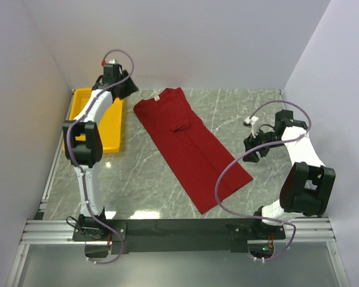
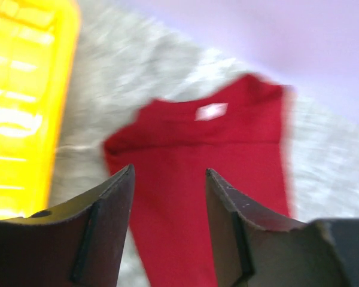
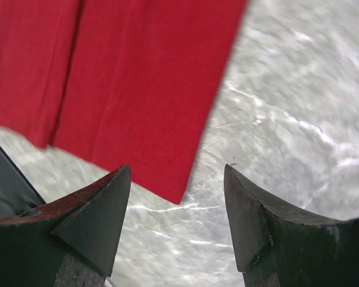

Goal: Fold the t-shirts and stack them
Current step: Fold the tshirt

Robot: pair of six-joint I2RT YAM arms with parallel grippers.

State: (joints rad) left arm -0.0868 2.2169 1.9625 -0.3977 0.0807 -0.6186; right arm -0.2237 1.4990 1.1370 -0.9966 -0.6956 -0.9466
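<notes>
Where the t-shirt lies: the dark red t-shirt [image 1: 188,146] is flat on the grey marbled tabletop [image 1: 143,179], in a long narrow strip running aslant from far left to near right.
Collar end: it is at the far end, near the yellow tray [image 1: 112,128] but apart from it, with bare tabletop between them.
Neck label: a small white patch [image 2: 210,111] sits just inside the collar and shows blurred in the left wrist view.
Fold: the sides look turned in over the body, and a crease or sleeve edge crosses the upper middle of the strip.
Hem end: the near right corner lies on the tabletop close to the front rail, with its edge straight in the right wrist view.
Left tool: the left tool [image 2: 167,173] hangs above the collar end with its two dark fingers apart. Only red cloth and tabletop show in the gap, well below, so it grips nothing.
Left arm: it reaches up and over the tray toward the far wall.
Right tool: the right tool [image 3: 176,170] has its fingers spread wide and holds nothing. It is raised above the hem corner, and the cloth edge and bare marble show between the fingertips.
Right arm: it is bent at the right side of the tabletop, with its wrist pointing in toward the t-shirt.
Yellow tray: it stands at the far left of the tabletop beside the left wall, partly under the left arm. What the views show of its inside is bare.
</notes>
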